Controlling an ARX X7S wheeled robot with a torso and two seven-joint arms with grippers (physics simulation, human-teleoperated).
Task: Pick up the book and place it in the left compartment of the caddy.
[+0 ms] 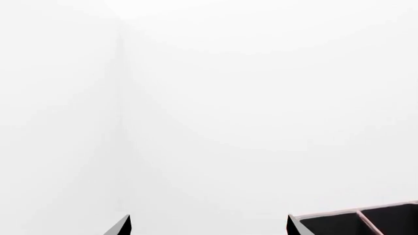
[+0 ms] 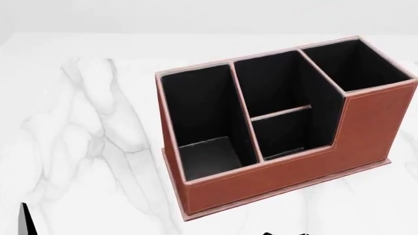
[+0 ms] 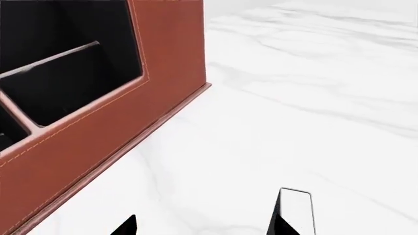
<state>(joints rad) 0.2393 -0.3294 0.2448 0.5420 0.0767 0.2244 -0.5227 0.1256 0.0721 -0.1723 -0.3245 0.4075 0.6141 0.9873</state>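
The caddy (image 2: 287, 174), a reddish-brown box with black lining, stands in the middle of the head view on the white marble table (image 2: 85, 147). Its left compartment (image 2: 199, 117) is the long narrow slot with the low front wall, and nothing shows inside it. The book shows at the lower right of the right wrist view, by the right finger. My left gripper (image 1: 207, 218) is open with only white surface between its fingers; a corner of the caddy (image 1: 365, 220) shows beside one finger. My right gripper (image 3: 206, 208) is open over bare marble, close to the caddy's front wall (image 3: 98, 142).
The caddy's middle slot (image 2: 281, 98) is split by a crossbar, and a taller square slot (image 2: 353, 63) sits at the right. A dark finger (image 2: 25, 220) of the left gripper shows at the head view's lower left. A pale wall lies behind the table.
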